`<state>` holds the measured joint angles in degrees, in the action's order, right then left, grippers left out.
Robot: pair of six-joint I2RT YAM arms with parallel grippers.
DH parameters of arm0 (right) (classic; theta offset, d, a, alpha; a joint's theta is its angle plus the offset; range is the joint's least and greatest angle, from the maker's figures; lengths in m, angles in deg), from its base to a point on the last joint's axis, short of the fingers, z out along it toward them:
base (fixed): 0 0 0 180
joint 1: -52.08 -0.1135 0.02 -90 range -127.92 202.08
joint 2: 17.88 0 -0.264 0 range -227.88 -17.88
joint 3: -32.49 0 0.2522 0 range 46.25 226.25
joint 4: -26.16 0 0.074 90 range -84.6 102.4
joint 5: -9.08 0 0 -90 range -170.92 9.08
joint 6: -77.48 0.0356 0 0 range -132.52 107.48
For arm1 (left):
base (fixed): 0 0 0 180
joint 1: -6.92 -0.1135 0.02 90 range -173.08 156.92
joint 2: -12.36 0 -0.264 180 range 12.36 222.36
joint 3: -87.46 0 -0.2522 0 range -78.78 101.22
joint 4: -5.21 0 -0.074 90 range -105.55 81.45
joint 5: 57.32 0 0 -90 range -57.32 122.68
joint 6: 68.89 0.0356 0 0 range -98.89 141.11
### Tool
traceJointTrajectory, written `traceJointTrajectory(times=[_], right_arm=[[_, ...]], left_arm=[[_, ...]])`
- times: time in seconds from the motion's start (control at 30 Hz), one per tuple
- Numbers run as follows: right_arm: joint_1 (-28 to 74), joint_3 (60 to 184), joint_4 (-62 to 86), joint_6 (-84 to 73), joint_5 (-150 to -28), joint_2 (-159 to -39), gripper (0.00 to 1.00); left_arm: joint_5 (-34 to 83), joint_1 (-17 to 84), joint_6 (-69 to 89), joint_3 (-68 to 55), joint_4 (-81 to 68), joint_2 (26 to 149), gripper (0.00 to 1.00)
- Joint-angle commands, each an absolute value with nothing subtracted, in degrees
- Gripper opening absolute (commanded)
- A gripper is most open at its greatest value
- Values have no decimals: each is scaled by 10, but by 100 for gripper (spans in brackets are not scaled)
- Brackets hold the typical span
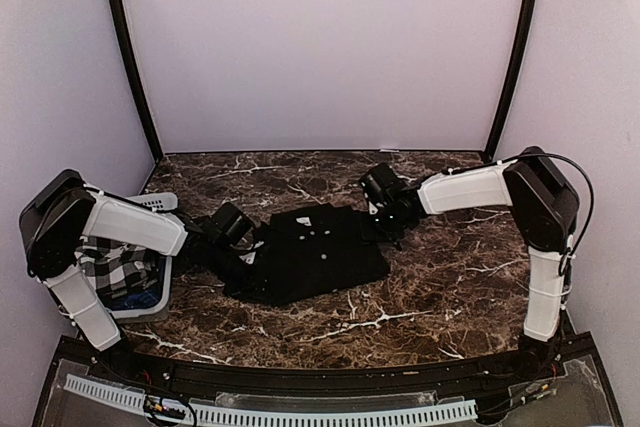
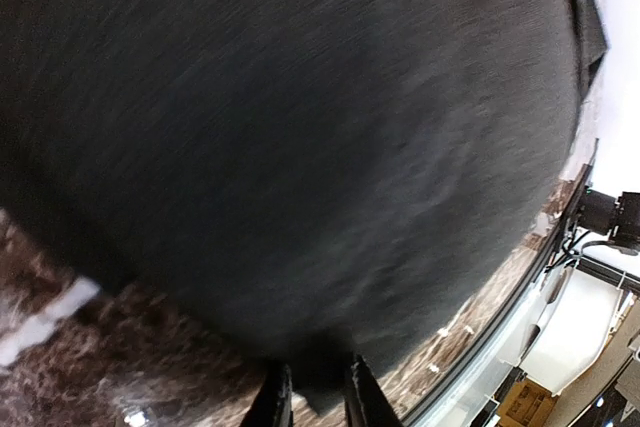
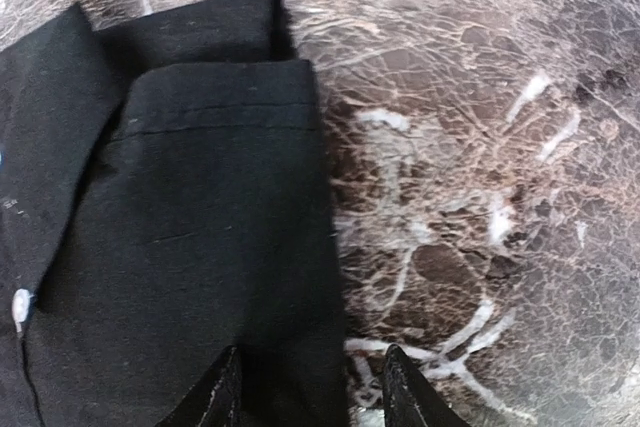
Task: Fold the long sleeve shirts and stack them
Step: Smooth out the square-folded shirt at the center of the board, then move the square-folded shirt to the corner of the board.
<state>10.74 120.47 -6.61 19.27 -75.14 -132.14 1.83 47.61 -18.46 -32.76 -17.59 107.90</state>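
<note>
- My left gripper [image 2: 318,399] holds nothing: the jaws stand part open at the edge of the black shirt [image 1: 320,252], with no fold pinched in the gap between them.
- From that wrist, the shirt's fabric fills almost the whole view (blurred, so no seams or buttons can be made out), with a strip of marbled table [image 1: 450,287] below it.
- My right gripper [image 3: 312,392] has its jaws well apart. They straddle the shirt's right edge, one finger over the cloth and the other over bare marble, and they clamp nothing.
- Ahead of the right jaws, the cloth lies flat in overlapping layers, with a stitched hem across the top one and a pale button [image 3: 20,307] at the far left.
- From above, the shirt lies as a compact dark shape at the middle of the table, between my two wrists. My left gripper is at its left edge and my right gripper at its upper right corner.
- Beside my left arm, at the table's left edge, stands a white basket [image 1: 160,292] with a checked cloth [image 1: 115,265] inside, apart from the shirt.
</note>
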Motion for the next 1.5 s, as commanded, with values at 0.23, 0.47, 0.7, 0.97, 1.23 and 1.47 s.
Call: traceJointTrajectory(times=[0.23,0.47,0.7,0.97,1.23,1.47], right_arm=[[80,1230,-95,187,-765,-1359,33],[79,1236,-115,193,-732,-1361,1],[120,1260,-132,174,-684,-1356,0],[182,1329,-147,98,-631,-1360,0],[270,1393,-165,5,-571,-1372,0],[354,1434,-152,-54,-567,-1390,0]], left_arm=[[103,477,-181,-308,-275,1025,17],[204,460,-178,-235,-333,964,22],[218,419,-149,-201,-351,946,21],[208,414,-133,-184,-351,959,21],[194,414,-127,-183,-346,961,21],[189,414,-126,-183,-348,960,20]])
